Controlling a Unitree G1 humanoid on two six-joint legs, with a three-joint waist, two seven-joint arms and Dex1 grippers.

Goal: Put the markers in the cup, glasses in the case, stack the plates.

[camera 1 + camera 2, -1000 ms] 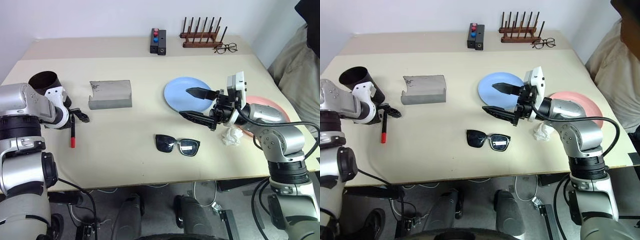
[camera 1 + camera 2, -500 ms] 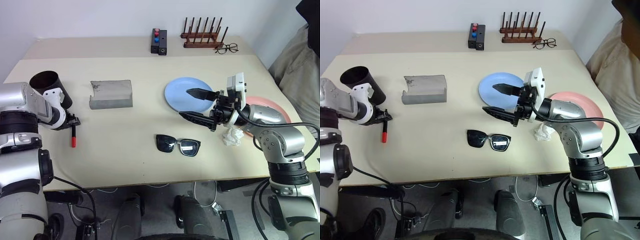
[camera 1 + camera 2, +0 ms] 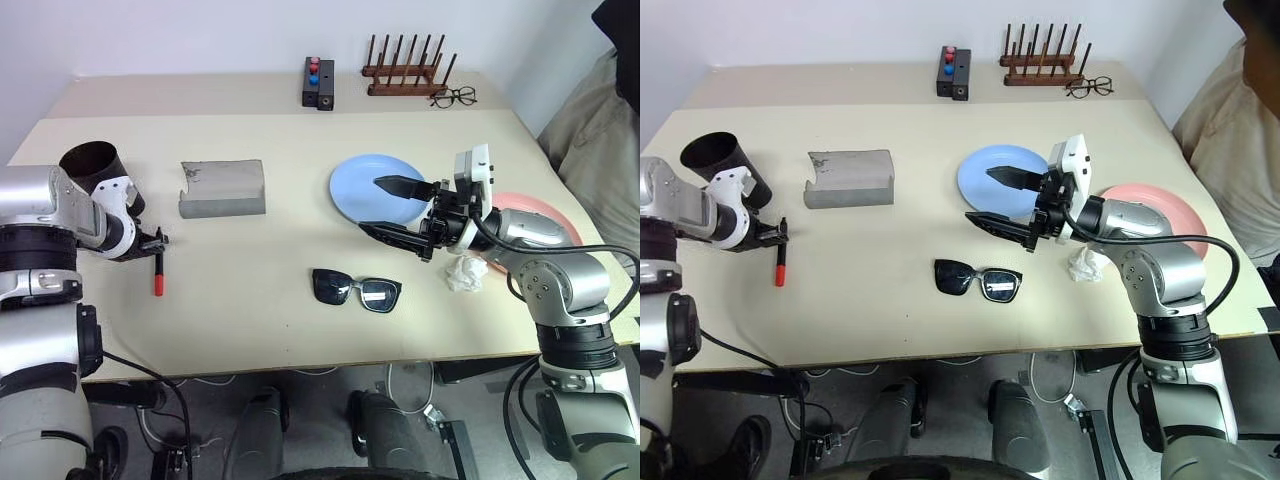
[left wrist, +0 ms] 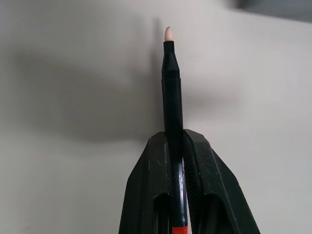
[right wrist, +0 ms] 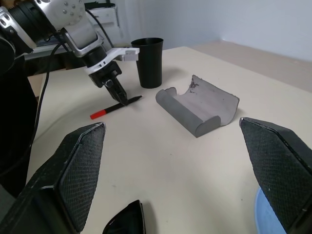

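Beige table (image 3: 270,330), near its left edge: left gripper (image 3: 778,233) clenched on the black marker (image 3: 780,262), fingers (image 4: 146,195) pinching the barrel partway along, tip pointing onward past them, red end trailing toward the front edge; whether the marker touches the table cannot be told. Dark cup (image 3: 92,167) upright just behind that gripper. Grey case (image 3: 222,188) lying open, to the right of the cup, apart from it. Light blue plate (image 3: 362,180) flat at centre-right; salmon pink plate (image 3: 545,220) flat further right, partly hidden by the arm, plates not stacked. Right gripper (image 3: 395,208) held above the blue plate's near edge, jaws spread wide, grasping nothing. Black sunglasses (image 3: 355,289) folded on the table, toward the front edge
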